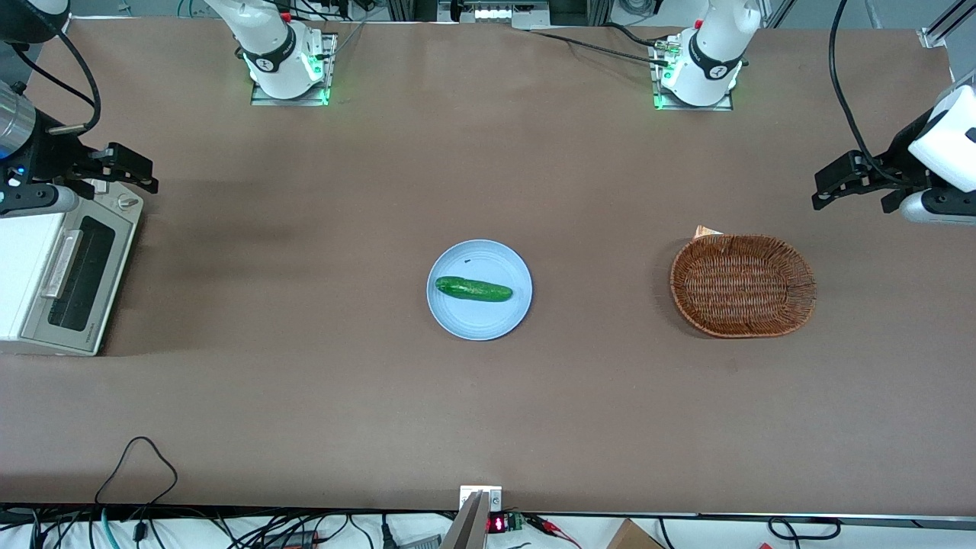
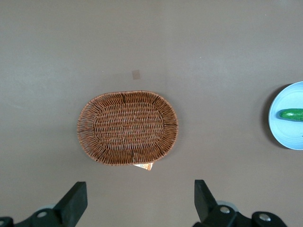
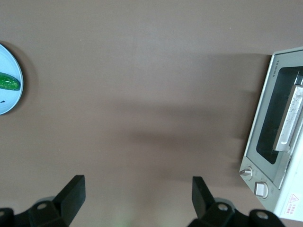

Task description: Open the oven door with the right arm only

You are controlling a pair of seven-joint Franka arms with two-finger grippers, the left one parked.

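Observation:
A small white toaster oven [image 1: 23, 274] stands at the working arm's end of the table. Its oven door [image 1: 76, 274] is shut, showing a dark glass window [image 3: 277, 113] and a silver bar handle [image 1: 61, 263]. The same door [image 3: 270, 123] and handle [image 3: 291, 118] appear in the right wrist view. The right arm [image 1: 15, 130] hangs above the oven's end farther from the front camera. Its black gripper [image 1: 137, 171] is open over bare table beside the knobs [image 3: 246, 172], apart from the door. Nothing lies between the fingers [image 3: 71, 191].
A light blue plate [image 1: 499, 320] with a green cucumber [image 1: 473, 289] sits mid-table. A brown wicker basket [image 1: 743, 286] lies toward the parked arm's end. Cables run along the table edge nearest the front camera.

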